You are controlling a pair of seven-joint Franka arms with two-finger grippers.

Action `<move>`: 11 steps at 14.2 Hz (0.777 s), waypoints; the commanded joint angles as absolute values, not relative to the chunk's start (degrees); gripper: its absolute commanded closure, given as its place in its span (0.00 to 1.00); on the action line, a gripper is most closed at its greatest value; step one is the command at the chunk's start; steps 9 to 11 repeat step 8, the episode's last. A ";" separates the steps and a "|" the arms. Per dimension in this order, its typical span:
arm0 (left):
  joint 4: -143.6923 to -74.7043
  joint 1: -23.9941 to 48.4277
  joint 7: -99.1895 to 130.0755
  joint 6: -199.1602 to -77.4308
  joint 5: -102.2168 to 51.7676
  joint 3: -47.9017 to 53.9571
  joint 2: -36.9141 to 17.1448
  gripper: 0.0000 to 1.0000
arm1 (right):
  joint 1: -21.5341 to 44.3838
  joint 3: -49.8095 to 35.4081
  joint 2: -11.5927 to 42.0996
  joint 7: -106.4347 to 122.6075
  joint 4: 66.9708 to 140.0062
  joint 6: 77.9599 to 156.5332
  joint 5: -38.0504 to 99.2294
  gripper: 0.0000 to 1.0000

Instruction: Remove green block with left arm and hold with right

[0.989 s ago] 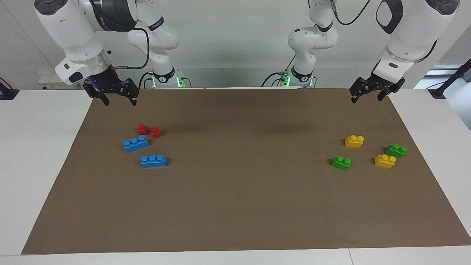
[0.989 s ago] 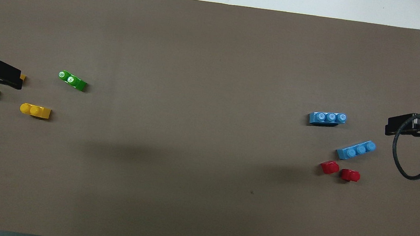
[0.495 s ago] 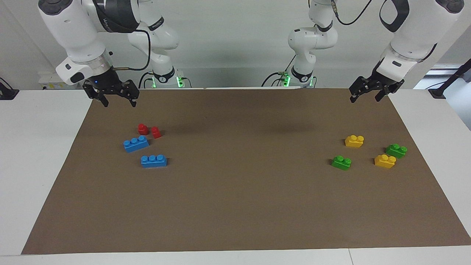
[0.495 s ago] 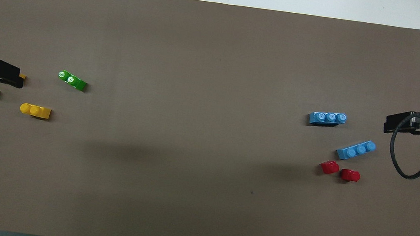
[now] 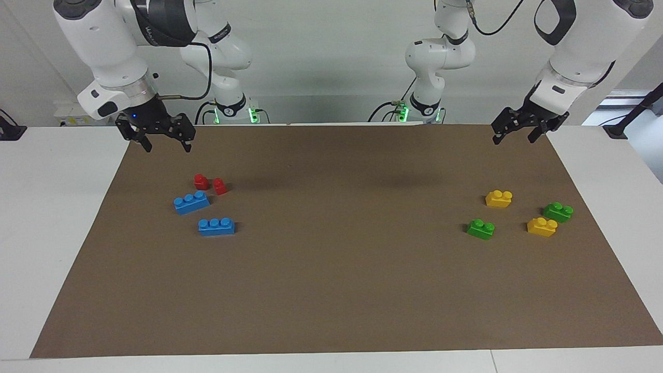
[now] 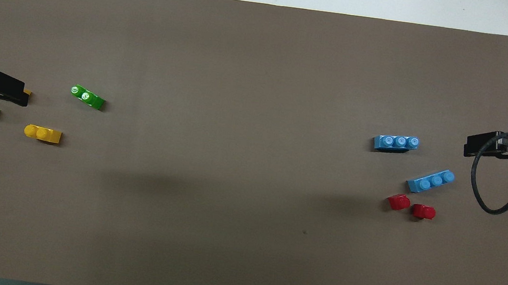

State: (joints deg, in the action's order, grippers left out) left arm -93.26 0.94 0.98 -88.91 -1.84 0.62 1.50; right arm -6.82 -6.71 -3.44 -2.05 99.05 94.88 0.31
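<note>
White tabletop [image 5: 52, 207] under a brown mat [image 5: 342, 269], pale wall at the robots' end. Green block [image 5: 480, 229] lies on the mat at the left arm's end, near a yellow block [image 5: 542, 227]. Left hand [image 5: 513, 133] and right hand [image 5: 161, 142] hang empty, fingers apart, over the mat's corners by the robots.

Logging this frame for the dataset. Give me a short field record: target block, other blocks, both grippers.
target: green block, loose on the brown mat, toward the left arm's end
neighbours: darker green block, two yellow blocks
right arm's end: two blue blocks, two red blocks
left gripper: raised, fingers open, holding nothing
right gripper: raised, fingers open, holding nothing
progress: no block grasped
</note>
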 commanded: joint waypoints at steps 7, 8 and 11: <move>-92.55 0.53 -0.09 -88.68 -2.99 0.70 1.58 0.00 | -6.94 -7.03 -3.16 -1.58 98.61 93.96 -0.70 0.00; -92.55 0.53 -0.09 -88.77 -2.99 0.70 1.58 0.00 | -6.94 -7.03 -3.16 -1.58 98.61 93.96 -0.70 0.00; -92.55 0.53 -0.09 -88.77 -2.99 0.70 1.58 0.00 | -6.94 -7.03 -3.16 -1.58 98.61 93.96 -0.70 0.00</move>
